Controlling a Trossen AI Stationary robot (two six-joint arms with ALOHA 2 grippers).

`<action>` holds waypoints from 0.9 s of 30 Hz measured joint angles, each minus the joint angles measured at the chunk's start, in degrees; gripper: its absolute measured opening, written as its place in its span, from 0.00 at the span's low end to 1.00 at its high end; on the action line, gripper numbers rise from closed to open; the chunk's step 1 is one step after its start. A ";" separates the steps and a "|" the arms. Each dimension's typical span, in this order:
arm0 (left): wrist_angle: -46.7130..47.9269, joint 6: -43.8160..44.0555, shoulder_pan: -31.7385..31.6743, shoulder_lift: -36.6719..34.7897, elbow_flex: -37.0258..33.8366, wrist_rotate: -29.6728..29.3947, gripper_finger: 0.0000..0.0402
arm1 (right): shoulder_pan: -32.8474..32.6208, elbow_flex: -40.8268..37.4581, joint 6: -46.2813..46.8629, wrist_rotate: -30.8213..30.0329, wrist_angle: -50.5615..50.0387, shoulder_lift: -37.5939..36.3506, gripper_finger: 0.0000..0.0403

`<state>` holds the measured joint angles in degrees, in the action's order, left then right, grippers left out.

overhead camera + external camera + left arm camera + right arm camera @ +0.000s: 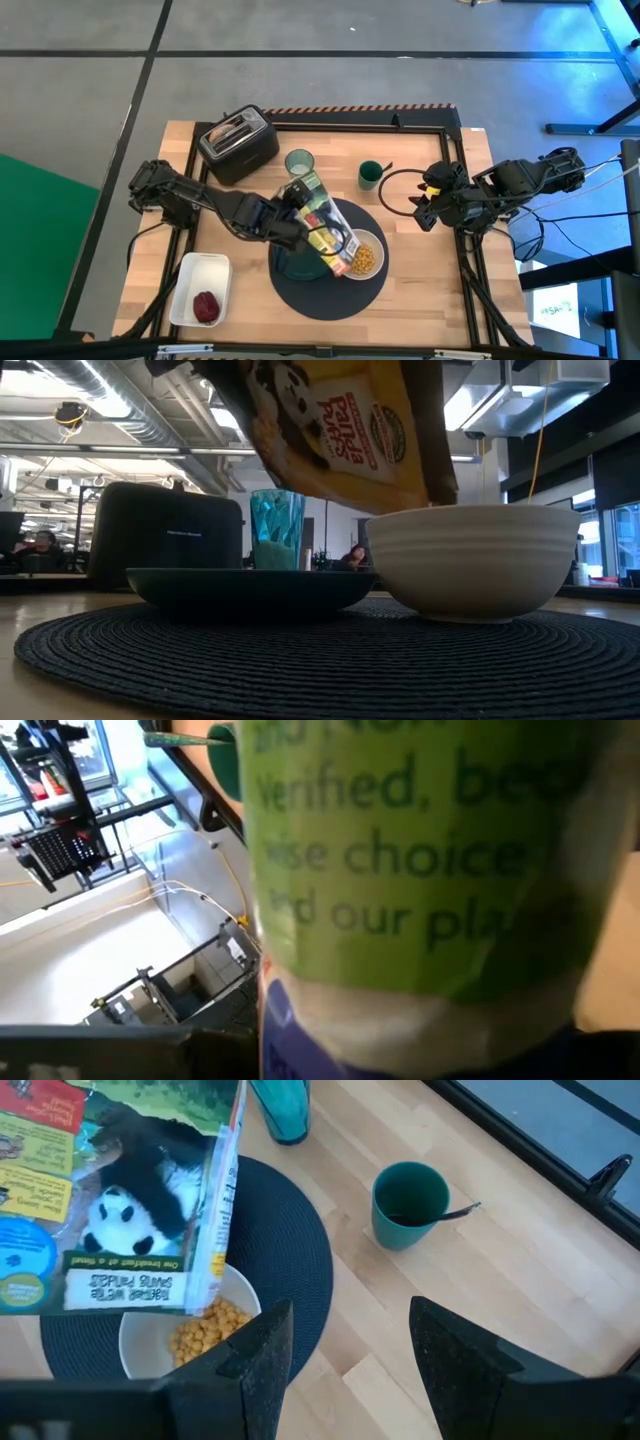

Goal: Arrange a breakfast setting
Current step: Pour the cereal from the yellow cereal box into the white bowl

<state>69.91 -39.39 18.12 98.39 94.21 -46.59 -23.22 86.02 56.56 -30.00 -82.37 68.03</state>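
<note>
Cereal box (325,228) | tilted, mouth down over white bowl (364,257) | left claw (292,222) gripping

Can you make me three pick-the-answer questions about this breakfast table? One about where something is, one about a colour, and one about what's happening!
1. Where is the dark-red fruit?
A. in the white tray
B. on the teal plate
C. in the toaster

2. What colour is the small cup with a spoon in it?
A. red
B. dark green
C. white

3. What is the cereal box doing?
A. standing upright on the table
B. lying flat on the mat
C. tipped over the white bowl

Answers: 1 A, the high view shows the fruit in the tray. 2 B, the right wrist view shows it green. 3 C, the left tool holds the box tilted, with cereal in the bowl.
</note>
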 joint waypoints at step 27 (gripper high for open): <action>-1.87 -9.58 2.35 -0.02 0.00 -8.98 0.42 | 0.00 0.00 -0.99 -0.48 0.00 0.00 0.48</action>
<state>68.04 -48.97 20.47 98.37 94.21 -55.57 -23.22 86.02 55.57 -30.48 -82.37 68.03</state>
